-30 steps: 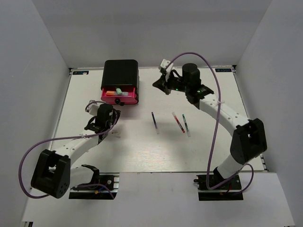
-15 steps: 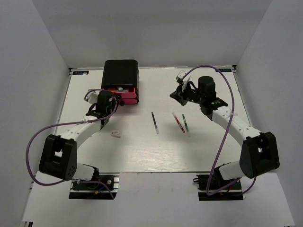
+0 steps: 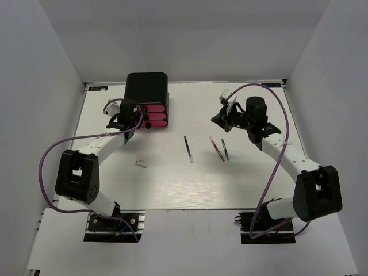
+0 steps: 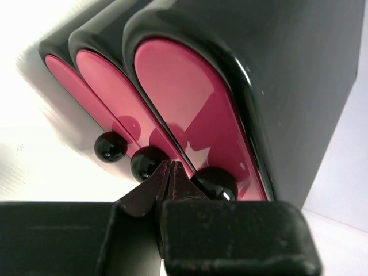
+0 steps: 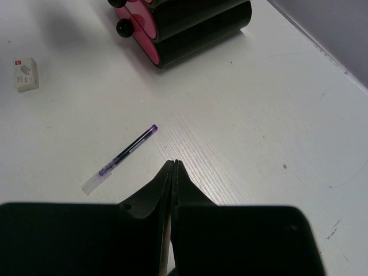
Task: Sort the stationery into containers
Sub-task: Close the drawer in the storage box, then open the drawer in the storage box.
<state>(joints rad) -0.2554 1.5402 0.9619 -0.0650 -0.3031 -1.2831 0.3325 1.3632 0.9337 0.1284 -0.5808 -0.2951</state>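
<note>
Pale grey walls enclose the scene on three sides. They stand around a white table whose surface shows a fine wood grain in the right wrist view.

At the far left of the table stands the black rounded box-shaped cabinet. Its three glossy pink drawers are all pushed in flush, each with a round black knob.

The left arm's black two-finger pincer sits right at the drawer fronts. It is clenched with its tips pressed together on nothing, just beside the middle knob. The right arm's black pincer hangs over the far right of the table, well apart from the cabinet. It too is clenched and empty.

Three thin pens lie loose on the bare middle of the table. The dark blue pen lies alone, nearest the cabinet. To its right, the red pen and the green pen lie just beside each other, near the right pincer.

A tiny white eraser block with a red mark lies by itself on the left, nearer the arm bases than the cabinet.
</note>
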